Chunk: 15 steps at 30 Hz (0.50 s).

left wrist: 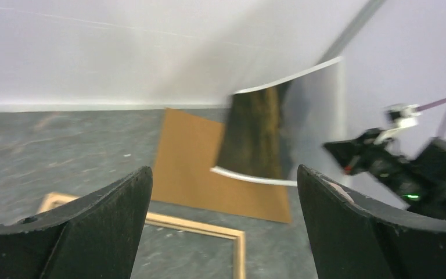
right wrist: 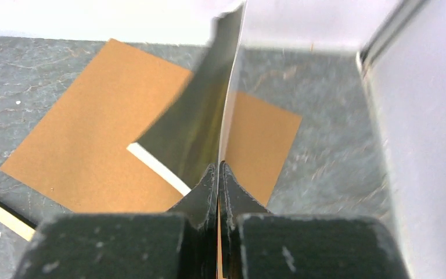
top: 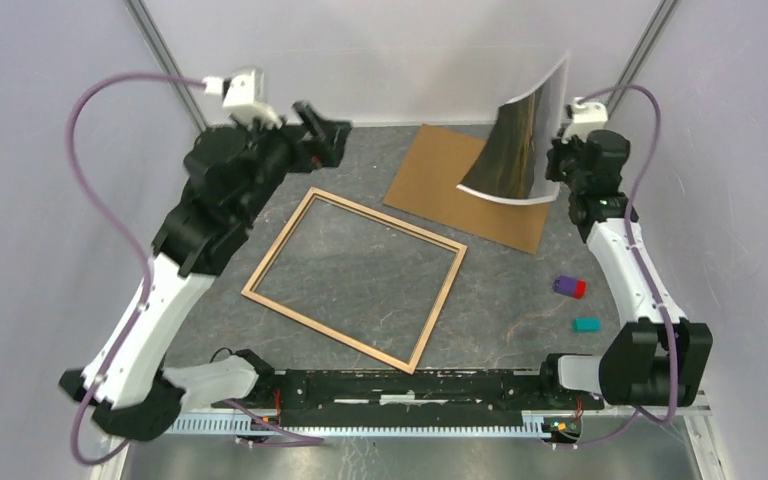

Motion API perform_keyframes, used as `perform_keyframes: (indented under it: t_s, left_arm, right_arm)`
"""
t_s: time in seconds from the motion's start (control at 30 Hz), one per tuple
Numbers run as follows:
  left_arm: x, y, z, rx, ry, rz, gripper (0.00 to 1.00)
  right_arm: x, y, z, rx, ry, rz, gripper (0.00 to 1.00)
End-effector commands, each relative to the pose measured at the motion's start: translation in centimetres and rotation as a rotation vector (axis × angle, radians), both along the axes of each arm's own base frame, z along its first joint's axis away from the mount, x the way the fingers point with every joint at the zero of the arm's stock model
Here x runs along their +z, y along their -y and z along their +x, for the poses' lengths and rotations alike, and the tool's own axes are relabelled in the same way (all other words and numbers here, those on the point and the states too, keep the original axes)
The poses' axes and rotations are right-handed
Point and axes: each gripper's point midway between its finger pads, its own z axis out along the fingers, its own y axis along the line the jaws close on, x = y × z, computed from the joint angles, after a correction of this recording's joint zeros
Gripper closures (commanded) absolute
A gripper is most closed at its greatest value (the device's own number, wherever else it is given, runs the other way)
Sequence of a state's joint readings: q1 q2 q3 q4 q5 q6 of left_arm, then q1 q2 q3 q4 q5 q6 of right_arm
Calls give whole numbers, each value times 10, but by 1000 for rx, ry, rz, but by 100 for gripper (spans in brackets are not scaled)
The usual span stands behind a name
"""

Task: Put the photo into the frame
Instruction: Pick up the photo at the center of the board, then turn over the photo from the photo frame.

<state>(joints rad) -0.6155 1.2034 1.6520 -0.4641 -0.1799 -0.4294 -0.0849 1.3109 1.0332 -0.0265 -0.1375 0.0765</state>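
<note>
Our right gripper (right wrist: 218, 174) is pressed tight on an edge of the photo (top: 520, 150), holding it curled and upright in the air at 1 o'clock over the table (top: 520, 300), above the brown backing board (top: 430, 175). Our left gripper (left wrist: 223, 170) is spread wide and holds nothing, at 11 o'clock. The frame (top: 450, 275) lies flat at centre, tan side up, apart from the photo

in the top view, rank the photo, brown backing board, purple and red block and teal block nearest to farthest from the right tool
1. photo, pinched in the right tool itself.
2. backing board, flat on the table just left of and under the photo.
3. purple and red block, on the right side, toward the arm bases.
4. teal block, closer again to the bases.
</note>
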Motion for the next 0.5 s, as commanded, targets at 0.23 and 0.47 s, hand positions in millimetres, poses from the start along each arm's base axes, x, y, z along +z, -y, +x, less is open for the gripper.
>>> perform_keyframes:
  t_s: [0.23, 0.47]
  left_arm:
    - [-22, -132, -42, 463, 157, 19, 0]
    - [2, -202, -97, 663, 308, -170, 0]
  right_arm:
    - [97, -157, -16, 359, 255, -800, 100]
    - [59, -292, -70, 730, 541, -1233, 100]
